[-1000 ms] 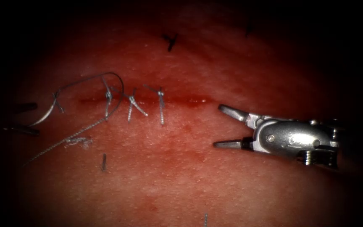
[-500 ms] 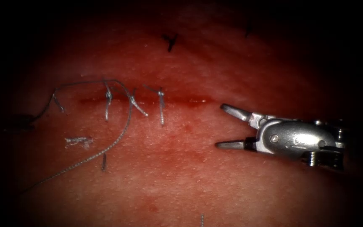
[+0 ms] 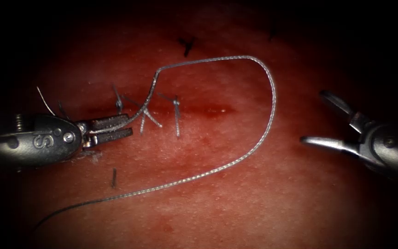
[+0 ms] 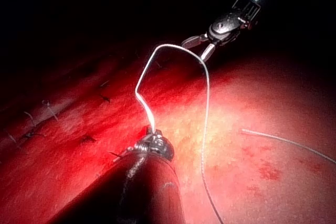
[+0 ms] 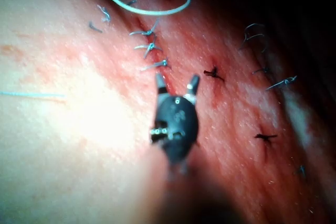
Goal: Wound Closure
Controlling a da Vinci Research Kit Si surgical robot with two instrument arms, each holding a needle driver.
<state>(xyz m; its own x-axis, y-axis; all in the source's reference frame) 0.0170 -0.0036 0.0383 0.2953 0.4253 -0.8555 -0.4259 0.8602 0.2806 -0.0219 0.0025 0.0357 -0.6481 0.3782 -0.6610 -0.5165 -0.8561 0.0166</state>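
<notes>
Tissue, sutured cut: my left fingers clamp the needle, its thread looping right toward my spread right fingers.

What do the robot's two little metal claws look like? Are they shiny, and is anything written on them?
Both are shiny silver metal. The left tool has two slim, straight jaws with ridged faces, a rounded body with a small round screw, and letters like "IS" marked on it. The right tool has two slim, round-tipped jaws on a rounded grey body with a round pin.
</notes>
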